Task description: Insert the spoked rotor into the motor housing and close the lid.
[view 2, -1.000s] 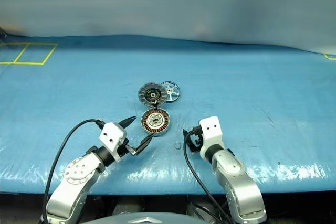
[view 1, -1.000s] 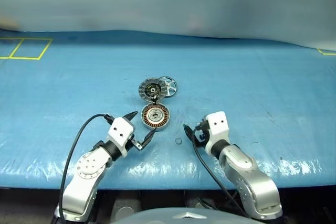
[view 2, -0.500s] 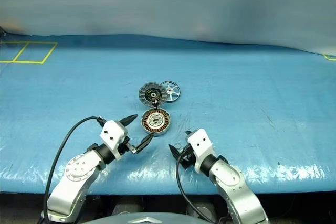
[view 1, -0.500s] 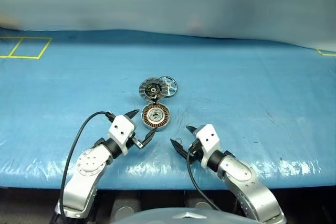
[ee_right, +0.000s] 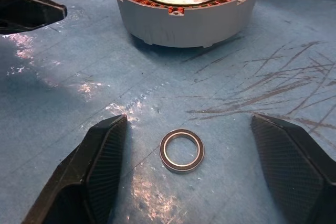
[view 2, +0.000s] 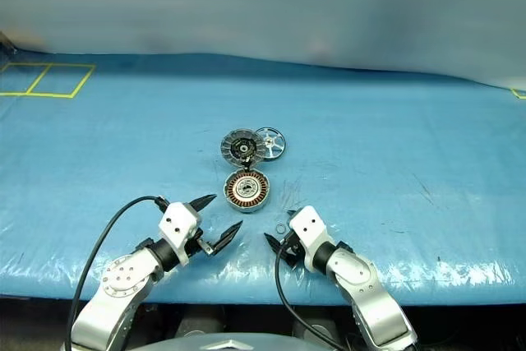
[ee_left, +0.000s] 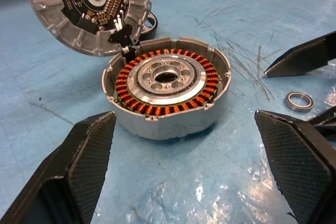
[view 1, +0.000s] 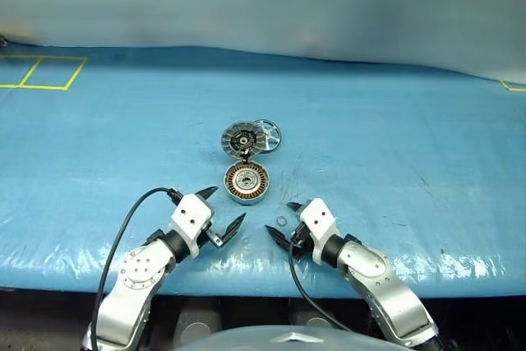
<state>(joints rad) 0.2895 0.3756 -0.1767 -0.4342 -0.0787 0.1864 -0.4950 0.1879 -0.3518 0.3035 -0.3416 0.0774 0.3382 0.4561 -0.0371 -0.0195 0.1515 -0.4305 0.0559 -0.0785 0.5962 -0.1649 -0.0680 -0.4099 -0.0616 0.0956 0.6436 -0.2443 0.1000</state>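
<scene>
Left wrist view: motor housing [ee_left: 167, 94] at frame centre, round grey metal cup, copper-orange windings ringing a shiny silver hub, resting on the scratched, glossy blue surface [view 1: 394, 137]. Lid [ee_left: 86, 6] at upper left, ribbed grey rim, dark centre with yellow specks, touching the housing's far edge. Spoked rotor [view 1: 267, 135] just right of lid, shiny silver. Small metal ring [ee_right: 182, 150] lies loose between right hand [ee_right: 197, 169] fingers. Both hands, left hand [view 1: 220, 210] included, spread wide, holding nothing; textured black fingers.
</scene>
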